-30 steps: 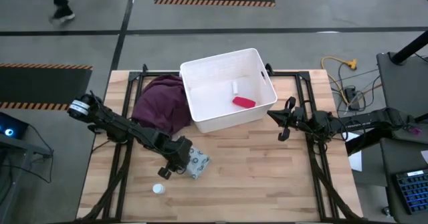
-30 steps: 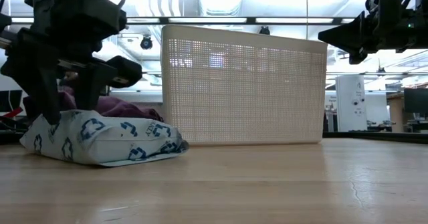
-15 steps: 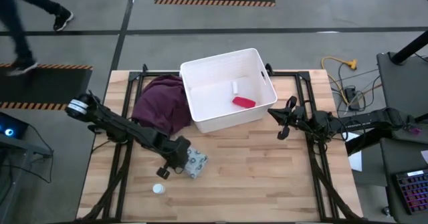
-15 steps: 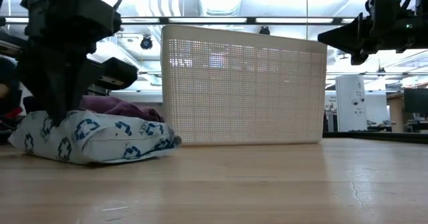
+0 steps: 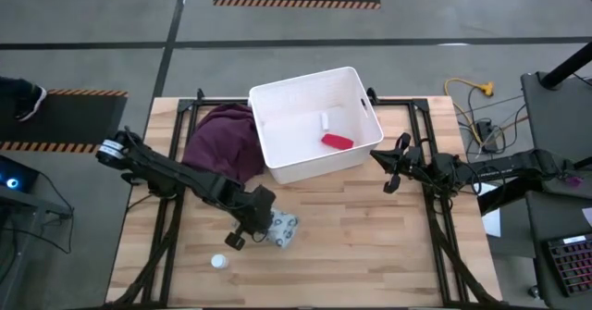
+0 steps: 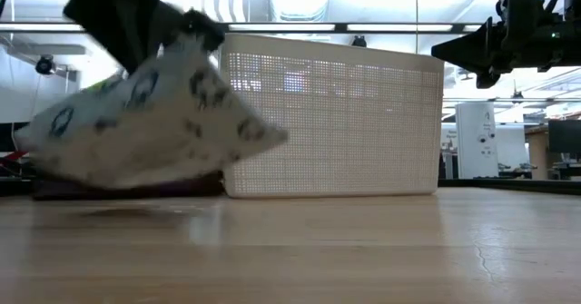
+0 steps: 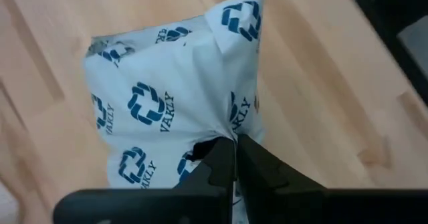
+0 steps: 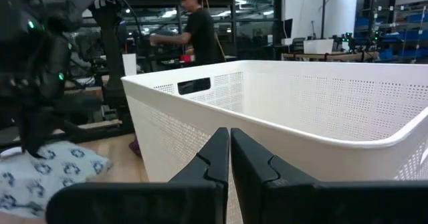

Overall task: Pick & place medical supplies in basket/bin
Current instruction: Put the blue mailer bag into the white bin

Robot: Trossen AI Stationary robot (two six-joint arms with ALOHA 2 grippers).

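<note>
The pale blue-grey packet (image 5: 282, 231) with dark blue marks hangs under my left gripper (image 5: 262, 219), which is shut on it near the table's middle front. In the low view the packet (image 6: 154, 113) is off the wood. The white bin (image 5: 314, 125) stands at the far middle; a red oblong piece (image 5: 337, 142) and a white short cylinder (image 5: 325, 121) lie on its floor. A small white round piece (image 5: 218, 262) rests on the table near the front left. My right gripper (image 5: 390, 167) is shut and hovers by the bin's right side. My left gripper pinches a gathered bit of the packet's wrapper (image 7: 224, 134) between its two fingers, near one edge, with creases running to the pinch. The fingers come from above, pointing down. The packet hangs tilted below them, lifted clear of the table (image 6: 154, 113).
A maroon cloth (image 5: 222, 143) lies heaped against the bin's left side. Bare wood (image 5: 370, 245) stretches across the near right of the table. Black frame rails (image 5: 435, 227) run along the table's sides. A person (image 8: 200, 30) stands in the room beyond the bin.
My left gripper has risen and moved a little toward the table's right, keeping its hold. The packet, which lay flat on the wood a second ago, is now lifted clear and hangs tilted. The right arm has kept still.
</note>
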